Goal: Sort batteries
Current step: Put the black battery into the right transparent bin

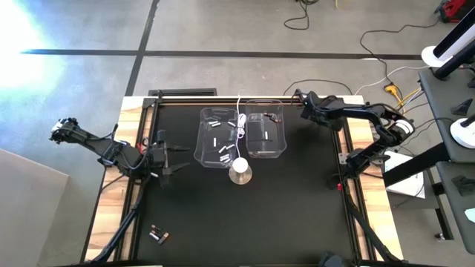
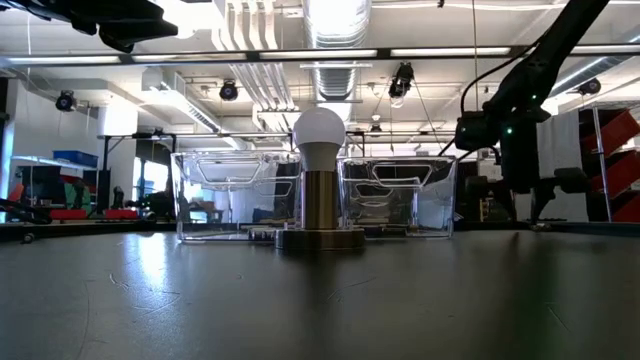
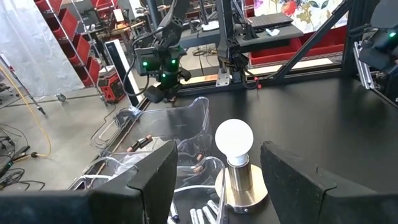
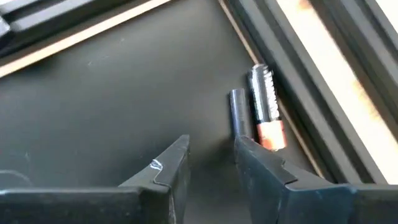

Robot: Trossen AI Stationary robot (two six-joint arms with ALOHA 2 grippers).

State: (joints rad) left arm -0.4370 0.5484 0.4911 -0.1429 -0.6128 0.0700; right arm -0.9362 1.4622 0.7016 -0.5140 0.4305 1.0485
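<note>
- Right gripper: jaws narrowed to a small gap with nothing between them, low over the dark tabletop near its far right corner.
- Just ahead of these jaws lie 2 batteries, side by side and touching: 1 dark cell and 1 silvery cell with a copper-coloured end. The copper end lies just beside 1 jaw tip; contact cannot be confirmed.
- Beyond the 2 cells runs the black frame rail at the tabletop edge.
- Left gripper: jaws set moderately wide, empty, raised above the left part of the tabletop.
- Ahead of the left jaws stands a lamp with a round white bulb on a metal base.
- Beside the lamp, 2 clear bins stand side by side; the one nearer the left jaws holds several silvery-white cells, the other holds a few cells.
- 3 more cells lie at the near left edge, well apart from both jaws.
</note>
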